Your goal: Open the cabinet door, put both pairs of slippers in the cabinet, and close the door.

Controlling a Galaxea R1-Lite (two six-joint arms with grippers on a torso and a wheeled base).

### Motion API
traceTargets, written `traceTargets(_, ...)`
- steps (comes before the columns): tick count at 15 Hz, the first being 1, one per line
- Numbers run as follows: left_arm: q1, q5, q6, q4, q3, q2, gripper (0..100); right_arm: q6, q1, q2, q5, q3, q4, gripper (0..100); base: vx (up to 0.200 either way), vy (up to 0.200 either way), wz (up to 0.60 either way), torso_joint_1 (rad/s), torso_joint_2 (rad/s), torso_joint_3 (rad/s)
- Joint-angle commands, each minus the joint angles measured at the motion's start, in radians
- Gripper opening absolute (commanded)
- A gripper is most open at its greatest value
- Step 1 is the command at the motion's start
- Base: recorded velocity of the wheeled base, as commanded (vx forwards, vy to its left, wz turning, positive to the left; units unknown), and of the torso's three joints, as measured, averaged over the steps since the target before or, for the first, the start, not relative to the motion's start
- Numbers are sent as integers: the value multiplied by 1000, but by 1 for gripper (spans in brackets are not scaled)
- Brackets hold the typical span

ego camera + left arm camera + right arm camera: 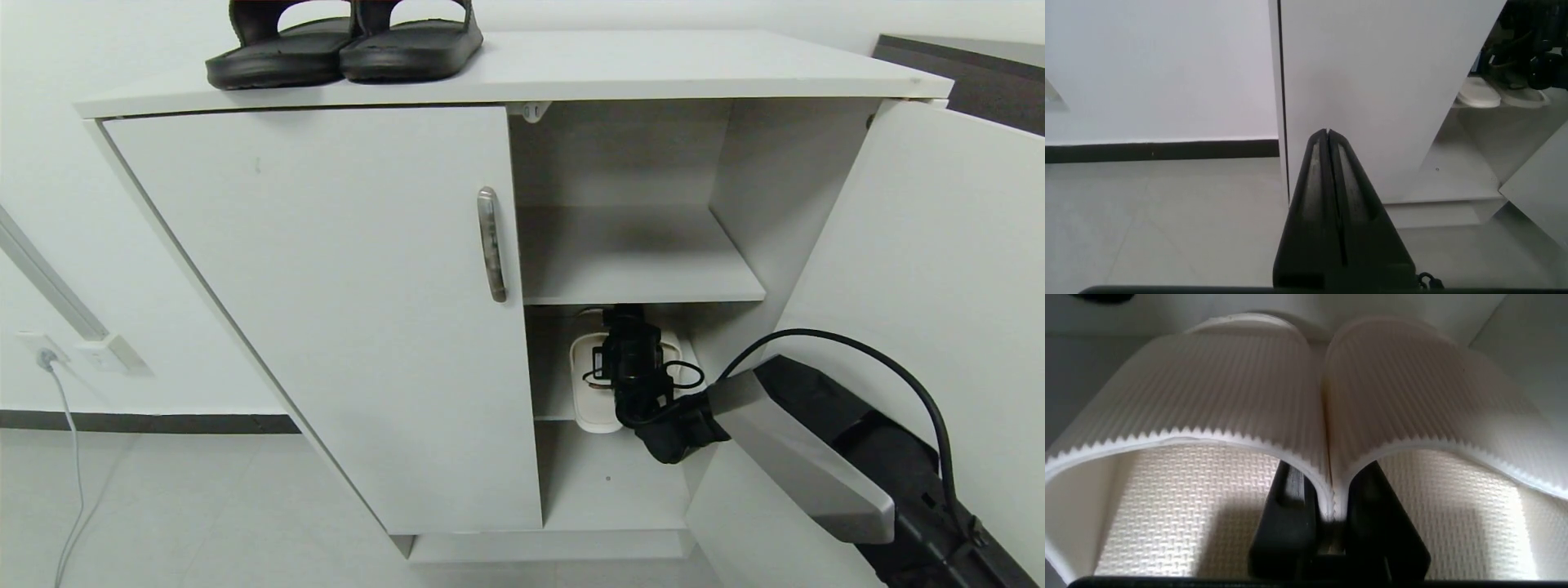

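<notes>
Occupying cabinet (759, 180) middle compartment: white slippers (588, 404).

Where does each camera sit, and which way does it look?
Head: on the head, looking forward and down at the cabinet, black slippers on top; the right arm ends in its middle compartment.
Left wrist: before the cabinet, looking along its shut fingers at the floor and shut door.
Right wrist: inside the cabinet, its fingers pinching the straps of the white slippers.
Shared: all three show the white slippers.
</notes>
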Motion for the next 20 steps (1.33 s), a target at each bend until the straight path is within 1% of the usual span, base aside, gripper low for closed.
traceTargets(1, 0, 0, 0, 0, 0, 1, 0, 0, -6, 24, 0, -36, 15, 0, 0, 0, 0, 0, 0, 0)
traceTargets(8, 0, 0, 0, 0, 0, 1, 0, -5, -6, 39, 0, -45, 17, 0, 0, 0, 0, 0, 0, 0)
traceTargets(9, 0, 2, 0, 0, 0, 1, 0, -5, -6, 39, 0, -45, 17, 100, 0, 0, 0, 0, 0, 0)
traceTargets(12, 0, 2, -2, 0, 0, 0, 0, -5, -6, 38, -1, -34, 14, 100, 0, 0, 0, 0, 0, 0)
traceTargets(13, 1, 2, -3, 0, 0, 1, 0, -5, -5, 29, -3, -13, 8, 100, 0, 0, 0, 0, 0, 0)
traceTargets(16, 0, 0, -2, 0, 0, 1, 0, -5, 11, -57, -3, 138, -46, 100, 0, 0, 0, 0, 0, 0)
traceTargets(20, 0, 0, -2, 0, 0, 1, 0, -5, 61, -208, -3, 411, -180, 100, 0, 0, 0, 0, 0, 0)
